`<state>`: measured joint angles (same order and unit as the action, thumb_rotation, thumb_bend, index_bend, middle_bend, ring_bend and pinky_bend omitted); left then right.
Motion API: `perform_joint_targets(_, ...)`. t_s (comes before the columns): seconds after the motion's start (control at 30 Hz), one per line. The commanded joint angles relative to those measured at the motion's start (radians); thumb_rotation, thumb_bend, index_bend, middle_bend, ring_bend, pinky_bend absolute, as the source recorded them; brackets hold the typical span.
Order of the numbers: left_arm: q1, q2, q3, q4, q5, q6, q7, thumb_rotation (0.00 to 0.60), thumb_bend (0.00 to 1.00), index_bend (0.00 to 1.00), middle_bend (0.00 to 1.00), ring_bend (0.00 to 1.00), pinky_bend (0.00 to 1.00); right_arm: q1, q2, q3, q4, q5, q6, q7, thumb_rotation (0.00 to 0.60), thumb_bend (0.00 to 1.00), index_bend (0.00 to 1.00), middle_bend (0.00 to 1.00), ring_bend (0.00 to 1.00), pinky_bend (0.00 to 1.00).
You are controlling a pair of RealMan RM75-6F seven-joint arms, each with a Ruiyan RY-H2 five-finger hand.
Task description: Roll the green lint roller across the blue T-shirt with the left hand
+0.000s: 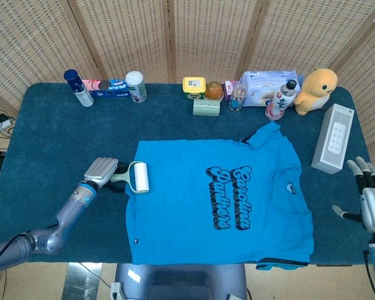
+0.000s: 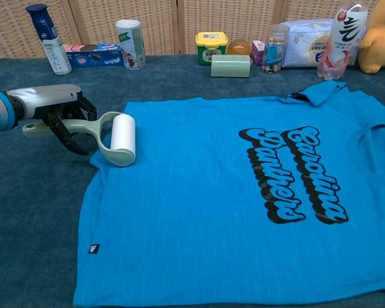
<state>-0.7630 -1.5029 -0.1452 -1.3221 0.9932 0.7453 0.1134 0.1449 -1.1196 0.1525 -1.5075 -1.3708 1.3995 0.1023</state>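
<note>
Head view: pale green plastic lint roller with white drum (image 1: 135, 177) at the left edge of the bright blue printed T-shirt (image 1: 219, 206), spread flat on the dark blue cloth-covered counter (image 1: 44, 137). Silver left hand (image 1: 102, 169) on its handle. Grey right hand (image 1: 370, 199) at the counter's right edge, fingers (image 1: 357, 167) spread, holding nothing.

Chest view: left hand (image 2: 56, 110) with dark fingers (image 2: 69, 133) wrapped around the green handle; roller drum (image 2: 122, 136) resting on the shirt's (image 2: 212, 212) bottom hem edge.

Your head view looks steeply down from high above the blue T-shirt (image 1: 215, 206), taking in the whole table (image 1: 44, 137). Your chest view sits low and close at the shirt's near side, facing across it. Both share the shirt and the back-row clutter beyond it.
</note>
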Motion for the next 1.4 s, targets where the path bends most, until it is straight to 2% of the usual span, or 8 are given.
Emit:
perform_joint_targets(0.03, -0.004, -0.019, -0.008, 0.019, 0.002, 0.024, 0.017, 0.600, 0.20, 0.69, 0.82, 0.68, 0.70, 0.000, 0.000, 0.000, -0.001, -0.001, 0.001, 0.000, 0.600, 0.00, 0.07, 0.00, 0.00, 0.00)
perform_joint_targets(0.13, -0.014, -0.036, -0.014, 0.040, 0.008, 0.045, 0.044, 0.600, 0.30, 0.79, 0.85, 0.73, 0.82, 0.000, 0.000, -0.001, -0.002, -0.002, 0.001, 0.000, 0.600, 0.00, 0.07, 0.00, 0.00, 0.00)
perform_joint_targets(0.2, -0.019, -0.052, -0.018, 0.054, 0.010, 0.062, 0.062, 0.600, 0.42, 0.86, 0.87, 0.76, 0.88, -0.001, 0.001, 0.000, -0.003, -0.002, 0.002, 0.001, 0.600, 0.00, 0.07, 0.00, 0.00, 0.00)
perform_joint_targets(0.3, -0.022, -0.069, -0.027, 0.064, 0.008, 0.077, 0.069, 0.600, 0.56, 0.90, 0.88, 0.77, 0.91, -0.002, 0.003, 0.001, -0.005, -0.002, 0.005, 0.003, 0.600, 0.00, 0.07, 0.00, 0.00, 0.00)
perform_joint_targets(0.6, -0.046, -0.073, -0.034, 0.063, -0.043, 0.055, 0.138, 0.600, 0.81, 1.00, 0.91, 0.81, 0.95, -0.004, 0.009, 0.002, -0.007, -0.003, 0.008, 0.013, 0.600, 0.00, 0.07, 0.00, 0.00, 0.00)
perform_joint_targets(0.93, -0.100, -0.030, -0.034, 0.006, -0.176, 0.003, 0.262, 0.600, 0.90, 1.00, 0.93, 0.84, 0.98, -0.006, 0.015, 0.001, -0.014, -0.008, 0.009, 0.026, 0.600, 0.00, 0.07, 0.00, 0.00, 0.00)
perform_joint_targets(1.2, -0.164, 0.012, -0.055, -0.037, -0.234, -0.015, 0.321, 0.600, 0.90, 1.00, 0.93, 0.84, 0.98, -0.007, 0.024, 0.001, -0.021, -0.012, 0.008, 0.047, 0.600, 0.00, 0.07, 0.00, 0.00, 0.00)
perform_joint_targets(1.4, -0.256, -0.008, -0.048, -0.015, -0.294, -0.043, 0.406, 0.600, 0.90, 1.00, 0.93, 0.84, 0.98, -0.009, 0.028, 0.000, -0.023, -0.016, 0.009, 0.059, 0.600, 0.00, 0.07, 0.00, 0.00, 0.00)
